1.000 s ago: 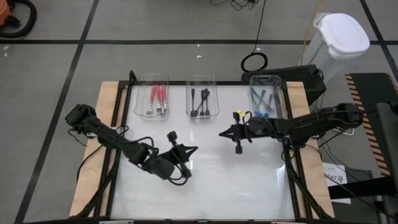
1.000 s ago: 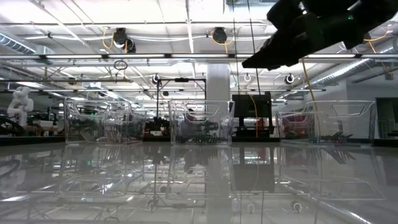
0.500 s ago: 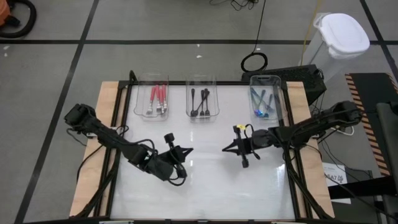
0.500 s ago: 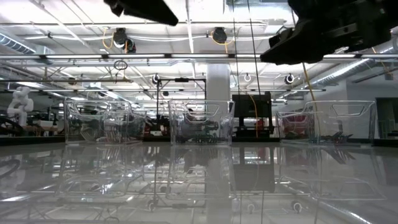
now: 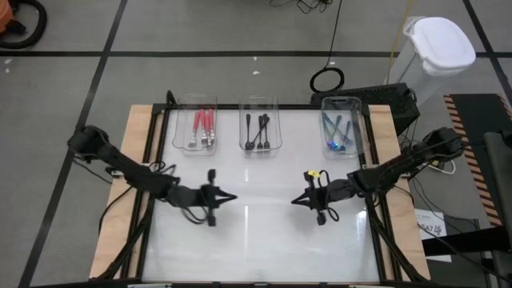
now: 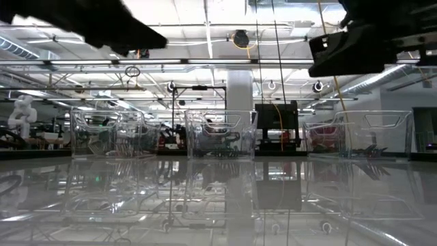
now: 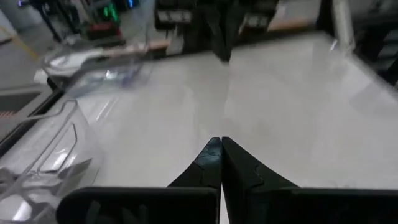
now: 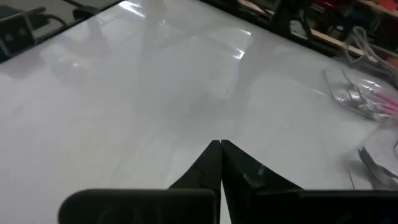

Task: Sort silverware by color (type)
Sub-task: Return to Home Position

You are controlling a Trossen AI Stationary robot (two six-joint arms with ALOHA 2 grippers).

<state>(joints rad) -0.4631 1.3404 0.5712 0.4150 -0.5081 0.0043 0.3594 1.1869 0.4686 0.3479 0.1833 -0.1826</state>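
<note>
The left pincer (image 5: 231,196) and the right pincer (image 5: 294,200) hover empty, tips pressed together, facing each other over the glossy white worktop (image 5: 256,240). Three clear rectangular plastic trays stand at its far edge. The left tray (image 5: 176,125) holds slim red-handled metal forks (image 5: 202,124), the middle tray (image 5: 242,125) black-handled forks (image 5: 258,132), and the right tray (image 5: 360,120) blue-handled forks (image 5: 336,132). Their exact counts are hard to make out.

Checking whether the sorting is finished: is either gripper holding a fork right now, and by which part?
Nothing is held. The left gripper and the right gripper are both shut, with nothing between their tips.
</note>
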